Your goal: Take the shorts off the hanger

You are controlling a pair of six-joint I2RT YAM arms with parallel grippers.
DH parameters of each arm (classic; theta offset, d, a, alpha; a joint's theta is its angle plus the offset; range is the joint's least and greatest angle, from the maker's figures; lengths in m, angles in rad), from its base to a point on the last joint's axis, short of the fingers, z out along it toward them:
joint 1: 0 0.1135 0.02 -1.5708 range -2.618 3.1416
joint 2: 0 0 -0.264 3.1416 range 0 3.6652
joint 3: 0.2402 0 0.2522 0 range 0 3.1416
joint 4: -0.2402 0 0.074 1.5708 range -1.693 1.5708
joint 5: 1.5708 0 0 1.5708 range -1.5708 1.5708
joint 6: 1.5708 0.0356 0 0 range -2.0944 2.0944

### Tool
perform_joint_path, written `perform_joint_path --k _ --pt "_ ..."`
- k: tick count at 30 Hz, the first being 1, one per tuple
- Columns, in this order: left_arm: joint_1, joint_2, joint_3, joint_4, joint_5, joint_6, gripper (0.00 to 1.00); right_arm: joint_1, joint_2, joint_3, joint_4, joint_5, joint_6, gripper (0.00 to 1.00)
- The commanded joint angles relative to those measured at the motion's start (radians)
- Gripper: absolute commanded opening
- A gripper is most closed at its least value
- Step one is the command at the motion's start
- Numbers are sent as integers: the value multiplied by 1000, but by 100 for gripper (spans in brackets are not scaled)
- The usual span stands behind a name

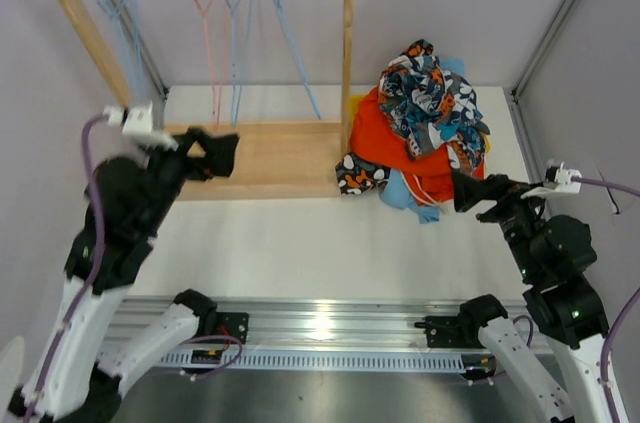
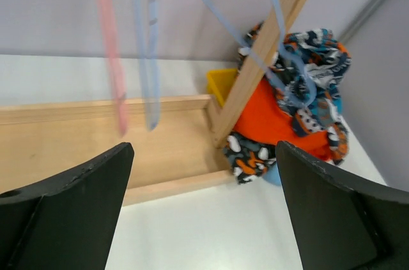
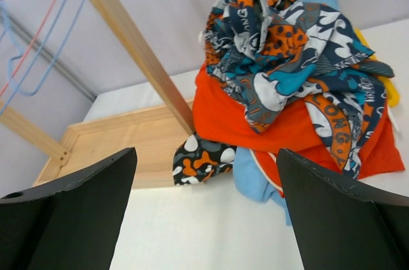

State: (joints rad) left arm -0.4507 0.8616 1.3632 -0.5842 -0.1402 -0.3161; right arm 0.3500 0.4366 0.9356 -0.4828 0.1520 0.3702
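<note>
The shorts lie in a heap [image 1: 425, 133] on the table right of the wooden rack [image 1: 262, 153]. The blue-orange-white print pair [image 3: 287, 59] is on top, the plain orange pair [image 3: 255, 120] under it, the camouflage pair [image 3: 201, 161] at the rack's corner, the light blue pair [image 3: 259, 174] at the front. No dark navy pair shows. Several bare wire hangers [image 1: 235, 23], blue and one pink, hang from the rail. My left gripper [image 1: 225, 153] is open and empty over the rack's base. My right gripper [image 1: 470, 191] is open and empty just right of the heap.
A yellow bin [image 2: 225, 85] stands behind the rack's right post [image 1: 348, 53], mostly hidden by the heap. The rack's base board [image 2: 96, 149] fills the back left of the table. Grey walls stand close on the left, back and right.
</note>
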Motion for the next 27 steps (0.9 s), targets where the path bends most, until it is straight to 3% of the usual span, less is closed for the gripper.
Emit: perform_joint_path --k 1,3,5,8,11,13,16,20,21,22,23,24,27 --pt "-5 -227 -316 115 -191 106 99 4 -44 -10 -45 -100 -5 99" --pt "-5 -339 -546 208 -290 130 99 4 -76 -29 -57 -140 16 99" --pt "-5 -475 -649 278 -491 155 100 4 -101 -50 -62 -182 24 99" --pt "-5 -579 -943 410 -588 276 99 0 -173 -92 -37 -241 16 99" --pt "-3 -602 -1024 507 -584 304 99 -6 -252 -127 -25 -276 -5 99" --pt "-3 -578 -1033 576 -637 218 99 -19 -283 -136 -28 -299 -25 99" --pt "-3 -465 -1091 804 -703 209 99 -34 -285 -147 -16 -334 -28 99" --pt "-3 -120 -1141 1114 -860 261 99 -36 -282 -155 -4 -365 -31 99" --pt "-2 -46 -1153 1221 -884 352 99 -25 -279 -156 -7 -361 -33 99" --pt "0 29 -1179 1468 -880 411 99 -4 -274 -155 -11 -353 -33 99" --pt "3 103 -1200 1585 -874 504 99 7 -263 -152 -19 -345 -34 99" --pt "4 240 -1211 1679 -834 538 99 18 -257 -149 -23 -344 -39 100" --pt "18 426 -1228 1928 -745 597 99 56 -231 -147 -33 -332 -42 100"
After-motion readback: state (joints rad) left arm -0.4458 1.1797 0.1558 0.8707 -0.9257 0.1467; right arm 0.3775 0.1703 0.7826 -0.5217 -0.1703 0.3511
